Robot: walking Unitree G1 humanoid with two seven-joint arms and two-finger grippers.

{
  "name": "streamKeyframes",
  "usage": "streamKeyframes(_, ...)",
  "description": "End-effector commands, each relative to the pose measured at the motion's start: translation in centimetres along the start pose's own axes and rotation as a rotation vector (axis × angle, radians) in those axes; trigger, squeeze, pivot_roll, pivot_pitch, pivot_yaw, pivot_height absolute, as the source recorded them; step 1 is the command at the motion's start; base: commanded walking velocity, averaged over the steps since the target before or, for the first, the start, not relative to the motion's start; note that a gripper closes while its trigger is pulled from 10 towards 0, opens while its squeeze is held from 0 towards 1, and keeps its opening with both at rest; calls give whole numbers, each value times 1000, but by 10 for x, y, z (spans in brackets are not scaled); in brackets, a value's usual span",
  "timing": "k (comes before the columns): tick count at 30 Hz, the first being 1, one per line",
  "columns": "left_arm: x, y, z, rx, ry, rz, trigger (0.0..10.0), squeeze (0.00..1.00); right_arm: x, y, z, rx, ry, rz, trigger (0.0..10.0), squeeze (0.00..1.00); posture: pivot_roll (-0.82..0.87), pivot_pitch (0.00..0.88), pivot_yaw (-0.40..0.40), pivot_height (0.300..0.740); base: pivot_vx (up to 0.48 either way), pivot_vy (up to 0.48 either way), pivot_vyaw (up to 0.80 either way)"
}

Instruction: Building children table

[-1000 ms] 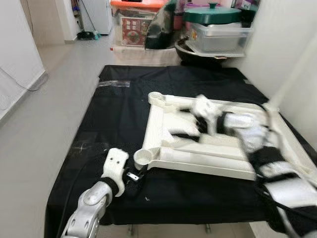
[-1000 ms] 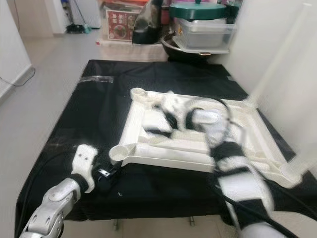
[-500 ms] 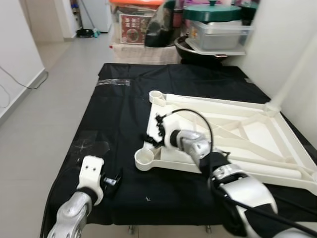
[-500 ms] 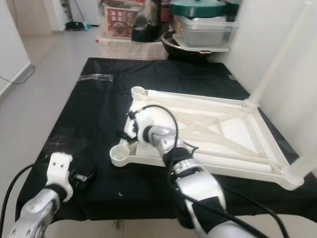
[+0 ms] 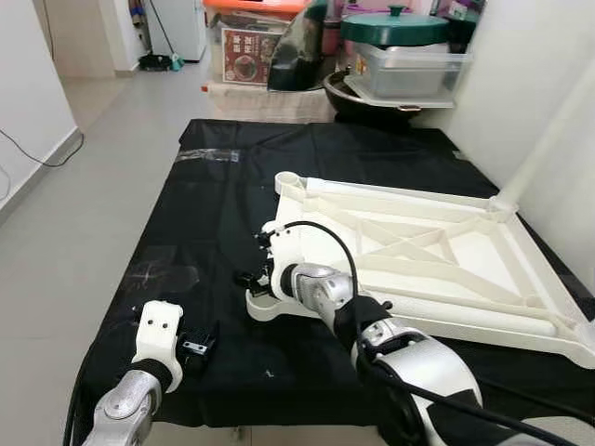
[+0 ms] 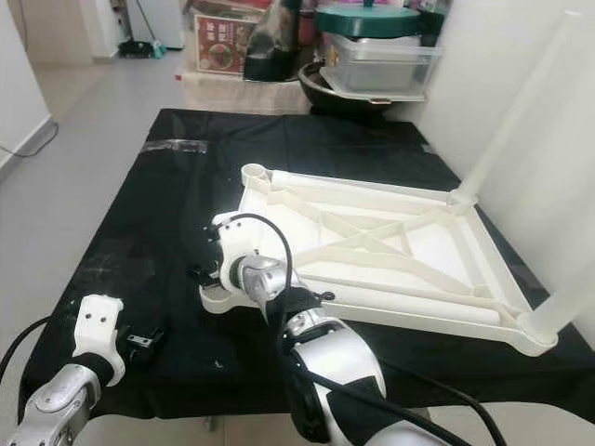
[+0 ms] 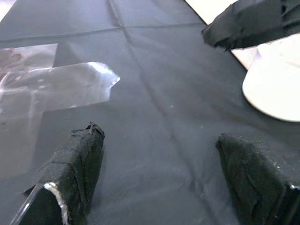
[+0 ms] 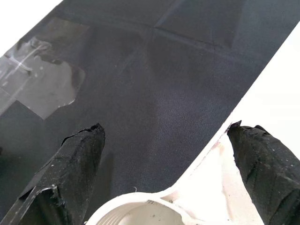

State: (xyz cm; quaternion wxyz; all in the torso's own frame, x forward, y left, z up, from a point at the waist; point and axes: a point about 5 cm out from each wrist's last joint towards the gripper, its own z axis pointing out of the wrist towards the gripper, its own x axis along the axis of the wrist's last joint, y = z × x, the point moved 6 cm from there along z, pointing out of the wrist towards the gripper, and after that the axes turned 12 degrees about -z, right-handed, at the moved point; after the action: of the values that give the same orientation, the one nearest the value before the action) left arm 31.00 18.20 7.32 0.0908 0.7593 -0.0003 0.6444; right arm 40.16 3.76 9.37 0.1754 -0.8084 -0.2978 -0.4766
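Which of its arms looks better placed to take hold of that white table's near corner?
Probably the right. The right gripper is open at the upside-down table top, its fingers either side of the near corner socket. The left gripper is open over the black cloth, apart from the table.

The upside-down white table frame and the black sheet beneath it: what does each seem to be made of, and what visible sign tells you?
Table frame: likely moulded plastic, matte cream, with ribs and round leg sockets. Black sheet: apparently woven fabric, matte, with creases and visible weave.
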Motion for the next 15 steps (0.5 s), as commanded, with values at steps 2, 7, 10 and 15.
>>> streamKeyframes(2, -1, 5, 2, -9, -11, 7, 10000, 0, -17, -26, 5, 70, -87, -5, 10000, 0, 120, 0, -125, 740, 0, 0, 0)
streamKeyframes(7, -2, 7, 2, -11, -13, 7, 10000, 0, -32, -50, 6, 184, -132, -75, 157, 0, 120, 0, -132, 740, 0, 0, 0)
streamKeyframes(10, -4, 9, 2, -13, -19, 4, 10000, 0, -56, -61, 1, 313, -177, -192, 0, 0, 110, 0, -132, 740, 0, 0, 0)
streamKeyframes(15, -8, 11, 4, -22, -30, 3, 10000, 0, -83, -43, -8, 351, -237, -289, 0, 0, 90, 0, -124, 740, 0, 0, 0)
